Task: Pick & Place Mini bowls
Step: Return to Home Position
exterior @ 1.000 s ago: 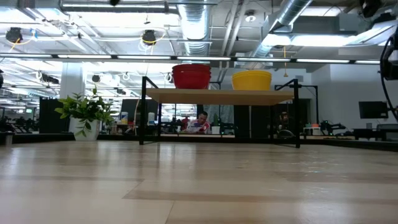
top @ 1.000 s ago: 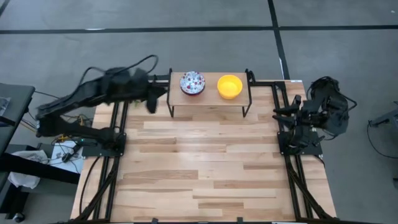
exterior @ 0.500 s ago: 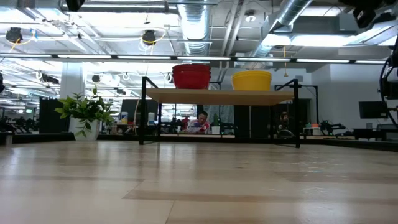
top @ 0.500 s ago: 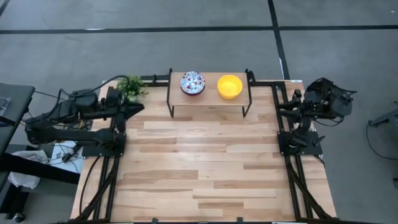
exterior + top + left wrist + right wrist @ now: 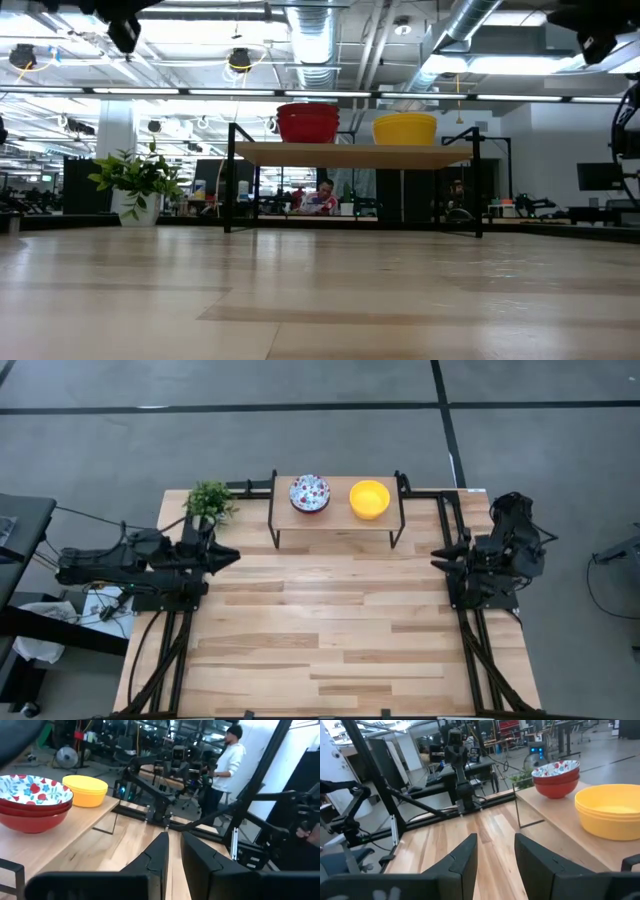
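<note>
Black-framed wooden shelf (image 5: 340,518): stacked floral bowls (image 5: 309,493), glossy yellow bowls (image 5: 369,499).
Leafy potted plant (image 5: 208,501): beside shelf.
Left gripper (image 5: 228,557): narrowly parted, empty.
Right gripper (image 5: 438,553): wider apart, empty.

Two nested stacks stand upright, side by side but apart, on the wooden shelf (image 5: 338,512): floral bowls (image 5: 309,493), red outside, at left; glossy yellow bowls (image 5: 369,499) at right.

yellow bowls (image 5: 612,812) glossy | shelf (image 5: 340,520) pale wood | table (image 5: 330,620) slightly shiny wood planks
</note>
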You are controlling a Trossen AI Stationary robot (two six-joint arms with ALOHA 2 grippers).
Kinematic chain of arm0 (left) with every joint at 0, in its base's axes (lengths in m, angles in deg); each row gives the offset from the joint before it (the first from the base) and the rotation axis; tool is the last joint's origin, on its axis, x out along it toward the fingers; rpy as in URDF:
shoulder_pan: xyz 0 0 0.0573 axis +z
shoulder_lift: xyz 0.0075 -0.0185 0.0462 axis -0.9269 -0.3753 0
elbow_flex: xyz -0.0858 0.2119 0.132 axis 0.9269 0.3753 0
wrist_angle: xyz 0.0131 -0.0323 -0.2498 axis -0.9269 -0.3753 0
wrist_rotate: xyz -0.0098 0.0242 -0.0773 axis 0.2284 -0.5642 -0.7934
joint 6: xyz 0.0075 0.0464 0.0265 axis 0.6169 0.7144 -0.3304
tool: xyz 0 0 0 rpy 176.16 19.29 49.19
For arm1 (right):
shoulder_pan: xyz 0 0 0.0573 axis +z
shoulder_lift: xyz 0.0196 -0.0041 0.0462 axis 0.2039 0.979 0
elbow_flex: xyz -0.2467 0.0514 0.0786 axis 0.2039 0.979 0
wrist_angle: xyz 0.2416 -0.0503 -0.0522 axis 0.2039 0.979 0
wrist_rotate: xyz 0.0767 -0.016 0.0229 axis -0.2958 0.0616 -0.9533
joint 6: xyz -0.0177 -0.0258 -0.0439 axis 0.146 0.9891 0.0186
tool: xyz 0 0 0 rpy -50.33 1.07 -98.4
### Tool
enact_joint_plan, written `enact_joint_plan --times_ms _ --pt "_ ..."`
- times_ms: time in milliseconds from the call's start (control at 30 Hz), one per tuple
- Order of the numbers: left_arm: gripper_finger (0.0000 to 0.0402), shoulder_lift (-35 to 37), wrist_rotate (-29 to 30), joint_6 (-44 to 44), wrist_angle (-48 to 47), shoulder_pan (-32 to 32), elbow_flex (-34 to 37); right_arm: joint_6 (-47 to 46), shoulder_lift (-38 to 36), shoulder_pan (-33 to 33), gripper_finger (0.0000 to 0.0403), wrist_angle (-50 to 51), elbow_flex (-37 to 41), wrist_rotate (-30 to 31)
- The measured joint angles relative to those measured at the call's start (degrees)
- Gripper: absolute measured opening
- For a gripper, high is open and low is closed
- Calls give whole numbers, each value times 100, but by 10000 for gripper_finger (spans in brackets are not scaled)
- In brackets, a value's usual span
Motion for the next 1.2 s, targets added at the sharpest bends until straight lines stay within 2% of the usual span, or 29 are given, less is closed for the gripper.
enact_joint_plan --times_ms 233,367,467,700,1000,1200 --pt "49 1186 -588 202 -161 2 397 7 -448 -2 118 260 0 4" --pt "49 1781 -609 107 -441 3 719 13 -546 -2 118 137 163 19" --pt "49 1750 -608 -5 -251 2 1044 19 -543 -1 118 -264 470 35" --pt "49 1542 -609 8 1448 4 1959 327 -542 -1 118 -1399 1168 172" --pt "49 1657 -628 54 1499 4 2160 515 -785 -2 118 -1475 1311 170" --pt "49 1647 -955 64 1518 4 2225 513 -819 -70 118 -2417 1810 14"
